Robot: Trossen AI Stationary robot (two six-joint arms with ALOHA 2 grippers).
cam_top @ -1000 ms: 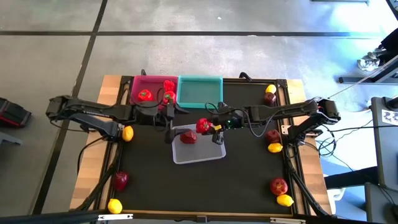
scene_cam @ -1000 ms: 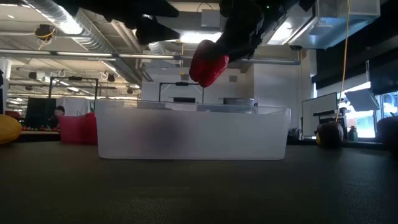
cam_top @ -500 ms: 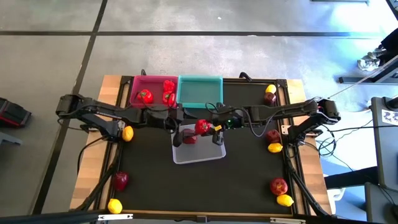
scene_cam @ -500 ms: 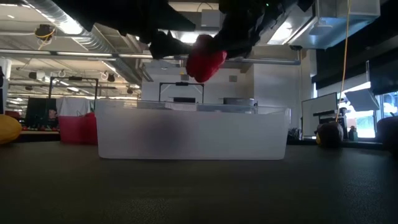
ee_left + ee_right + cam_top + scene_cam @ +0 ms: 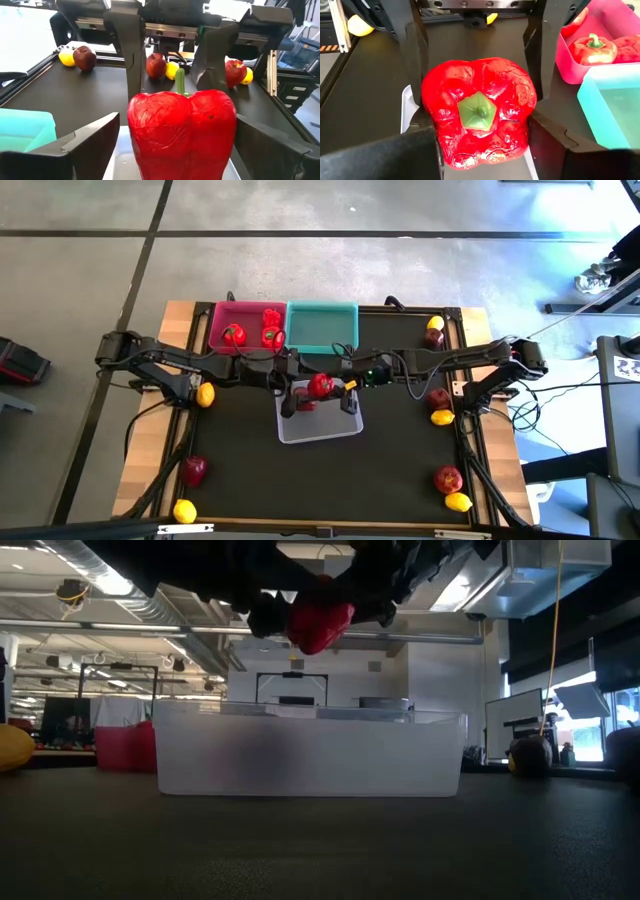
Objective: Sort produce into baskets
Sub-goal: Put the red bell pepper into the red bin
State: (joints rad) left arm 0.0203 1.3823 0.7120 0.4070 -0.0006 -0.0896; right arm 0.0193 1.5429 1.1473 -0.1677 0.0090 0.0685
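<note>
Handover risk: red bell pepper (image 5: 321,386) held in the air over the translucent tray (image 5: 320,427), both grippers on or around it

Could drop into the wrong tray, onto the apple (image 5: 304,404), if the right gripper (image 5: 337,385) lets go before the left bites; right gripper closed on the pepper's sides, fingers (image 5: 420,150) touching it; left gripper (image 5: 297,386) wide open, straddling the pepper, contact unclear; pink tray (image 5: 222,311) with other peppers sits at the bench's far edge.

glossy wrinkled pepper (image 5: 479,118); translucent plastic tray (image 5: 310,752)
</note>
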